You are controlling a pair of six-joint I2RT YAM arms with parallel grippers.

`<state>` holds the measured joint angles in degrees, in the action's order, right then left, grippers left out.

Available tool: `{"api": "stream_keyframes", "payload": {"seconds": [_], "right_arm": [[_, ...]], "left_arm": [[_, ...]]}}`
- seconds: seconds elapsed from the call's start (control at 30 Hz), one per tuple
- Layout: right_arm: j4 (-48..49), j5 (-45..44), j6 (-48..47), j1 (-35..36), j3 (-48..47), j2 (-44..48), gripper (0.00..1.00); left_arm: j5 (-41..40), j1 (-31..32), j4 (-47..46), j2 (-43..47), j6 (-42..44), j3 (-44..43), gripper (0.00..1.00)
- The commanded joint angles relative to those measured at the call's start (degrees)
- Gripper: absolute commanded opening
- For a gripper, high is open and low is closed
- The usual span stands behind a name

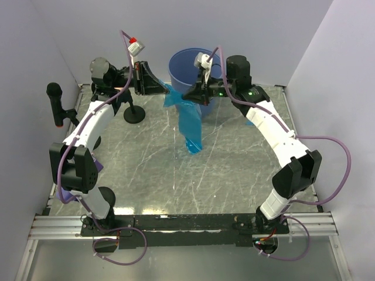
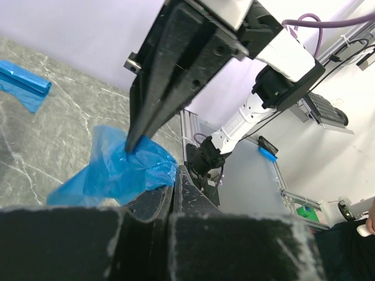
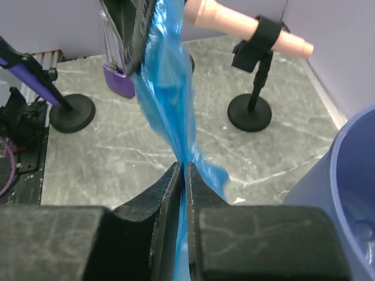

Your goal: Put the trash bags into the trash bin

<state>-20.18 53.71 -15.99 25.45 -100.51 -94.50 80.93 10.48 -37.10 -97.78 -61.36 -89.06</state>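
I see my left gripper (image 1: 166,90) and right gripper (image 1: 187,93) both pinching one trash bag (image 1: 193,126), which hangs at six o'clock of the trash bin (image 1: 180,65).

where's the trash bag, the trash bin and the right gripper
trash bag (image 1: 192,126), top view, middle of the hanging film
trash bin (image 1: 183,69), top view, inner wall below the rim
right gripper (image 3: 181,168), right wrist view, between the fingers' tips, shut on the film
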Motion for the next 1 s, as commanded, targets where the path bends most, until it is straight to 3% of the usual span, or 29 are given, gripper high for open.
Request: {"api": "stream_keyframes", "payload": {"seconds": [0.0,0.13,0.23,0.4,0.5,0.6,0.7,0.83,0.97], "right_arm": [[1.2,4.82,1.49,-0.14,0.76,4.15,0.18],[2.16,0.44,-0.7,1.44,0.14,5.38,0.5],[0.85,-1.85,-3.25,3.19,-3.54,4.24,0.58],[-1.79,-11.51,-12.92,7.94,-6.89,3.18,0.59],[-0.12,-15.91,-11.97,8.74,-7.42,2.48,0.53],[-0.29,-17.06,-12.84,8.82,-8.3,1.6,0.35],[-2.31,-17.32,-15.12,8.82,-9.09,0.81,0.27],[-3.19,-16.01,-16.09,8.82,-8.39,1.16,0.03],[-3.98,-14.78,-15.04,8.04,-8.04,2.03,0.0]], "left_arm": [[0.99,-0.02,-2.89,-0.05,-1.39,-2.09,0.01],[0.55,0.42,-2.27,0.22,-0.95,-1.56,0.01],[-0.06,0.51,-1.4,0.39,-0.34,-0.6,0.01],[0.19,0.42,-1.66,0.4,-0.78,-0.68,0.01],[0.72,0.51,-2.27,0.22,-1.65,-0.68,0.01],[0.9,0.51,-2.89,0.48,-1.92,-0.33,0.01],[1.08,0.51,-4.03,0.57,-2.71,-0.24,0.01],[1.25,0.51,-3.94,0.66,-2.8,-0.42,0.01],[1.51,-0.02,-4.03,0.92,-2.88,-0.5,0.01]]}}
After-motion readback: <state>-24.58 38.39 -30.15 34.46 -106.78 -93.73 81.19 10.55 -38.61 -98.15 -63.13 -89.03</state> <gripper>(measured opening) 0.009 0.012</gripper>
